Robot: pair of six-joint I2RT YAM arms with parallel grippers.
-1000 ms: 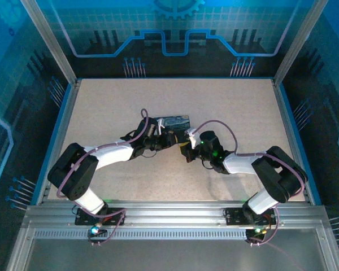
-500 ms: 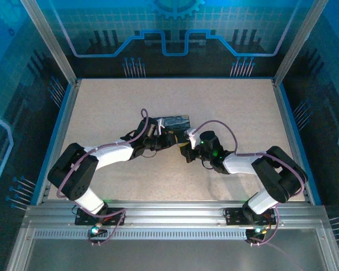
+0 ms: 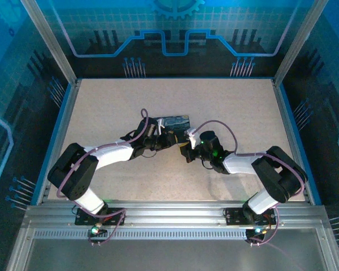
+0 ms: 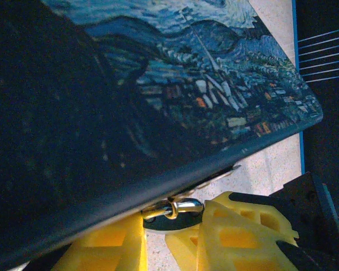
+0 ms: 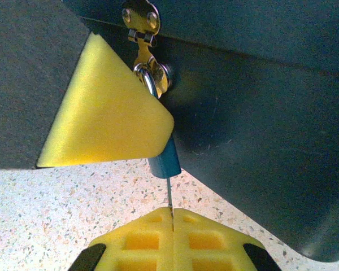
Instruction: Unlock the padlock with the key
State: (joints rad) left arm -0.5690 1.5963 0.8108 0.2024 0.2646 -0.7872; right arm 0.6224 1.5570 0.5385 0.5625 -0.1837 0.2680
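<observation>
The left gripper (image 3: pixel 165 139) is positioned at the near edge of the dark-blue rectangular tin with the swirling starry print (image 4: pixel 214 84). One yellow wedge-shaped finger (image 5: pixel 101 118) of this gripper lies against the tiny blue padlock with a silvery shackle. The left gripper is partly shut, with a small gap between its fingers.

The padlock sits at the tip of that finger. Its shackle (image 5: pixel 150 79) passes through the brass-coloured hasp (image 5: pixel 138 20) on the tin's side. In the left wrist view the padlock hangs directly under the tin's edge, with yellow finger bodies close on both sides.

The padlock's blue cylindrical body shows just below the left finger's tip, with the small slim key under it, directly above the right fingers. The key's upper end meets the padlock's underside, but how far it is seated cannot be told. Its lower end is a thin metal strip that enters the seam between the right fingers.

The right gripper (image 5: pixel 172 217) has its two yellow latticed fingers pressed pad to pad, pinching that strip. The speckled beige table (image 5: pixel 45 214) lies beneath the key.
</observation>
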